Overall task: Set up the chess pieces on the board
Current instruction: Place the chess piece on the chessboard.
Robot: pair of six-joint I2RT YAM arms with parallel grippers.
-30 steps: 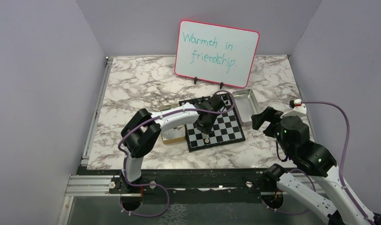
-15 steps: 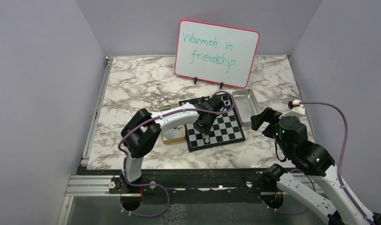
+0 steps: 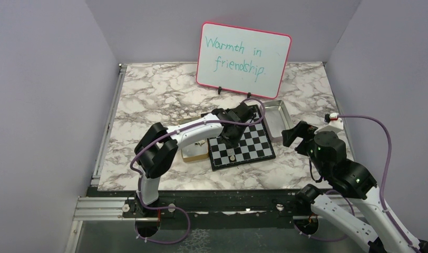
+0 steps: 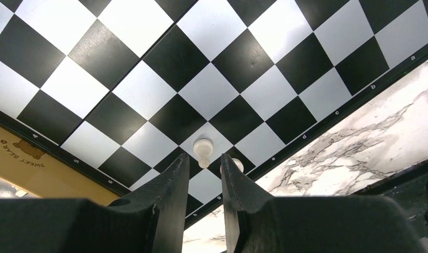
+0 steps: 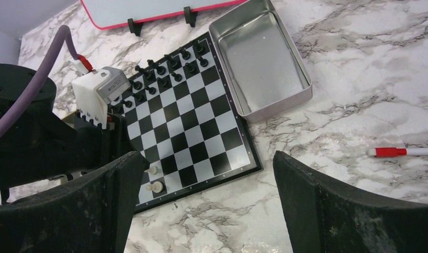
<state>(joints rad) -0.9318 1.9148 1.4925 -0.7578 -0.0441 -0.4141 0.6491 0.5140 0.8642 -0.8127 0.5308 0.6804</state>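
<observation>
Roughly halfway, at best: counts only two pale chess pieces [image 4: 203,152] on the near rows of the board [image 3: 254,145] at mid-table, against black chessmen [image 5: 172,63] ranged along the far rows, so leaves most of the pale side to place. Above the board, finds the left gripper [image 4: 203,164] slightly parted, holding and touching nothing.

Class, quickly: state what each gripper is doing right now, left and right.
Left gripper: open a little, empty, a cream piece just beyond its tips.
Right gripper: wide open, empty.
</observation>
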